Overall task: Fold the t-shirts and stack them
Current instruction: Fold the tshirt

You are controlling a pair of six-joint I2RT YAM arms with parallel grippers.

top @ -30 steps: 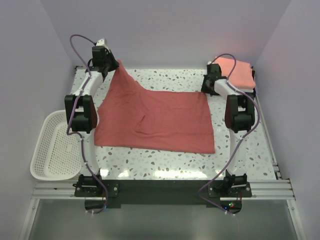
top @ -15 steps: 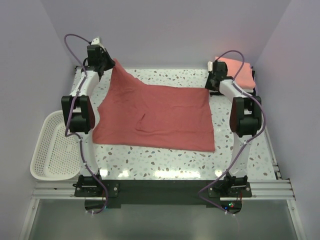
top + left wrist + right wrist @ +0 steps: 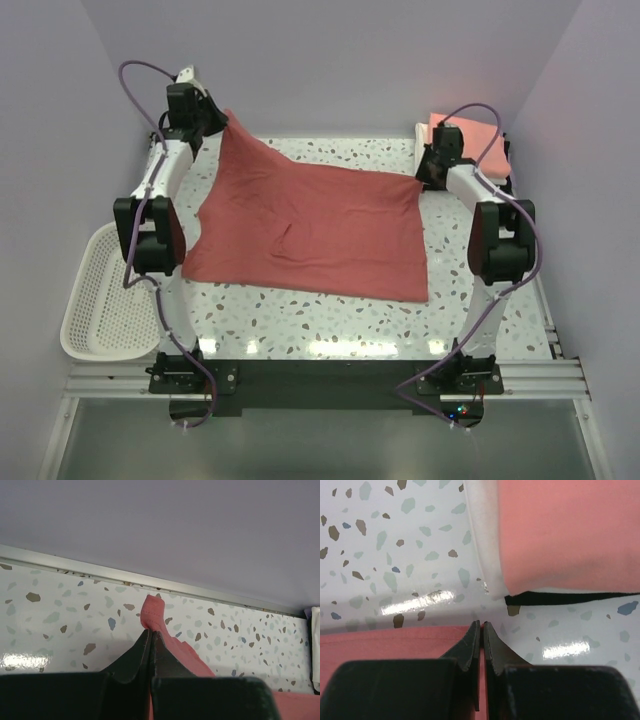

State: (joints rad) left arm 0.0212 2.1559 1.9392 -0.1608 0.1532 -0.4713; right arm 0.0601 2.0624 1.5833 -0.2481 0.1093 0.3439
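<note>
No readable text in any view.
No lettering, label, brand mark or number can be made out on the brick-red t-shirt (image 3: pixel 310 230), the folded t-shirts (image 3: pixel 470 135), the white mesh basket (image 3: pixel 100 300) or the speckled tabletop (image 3: pixel 330 315).
</note>
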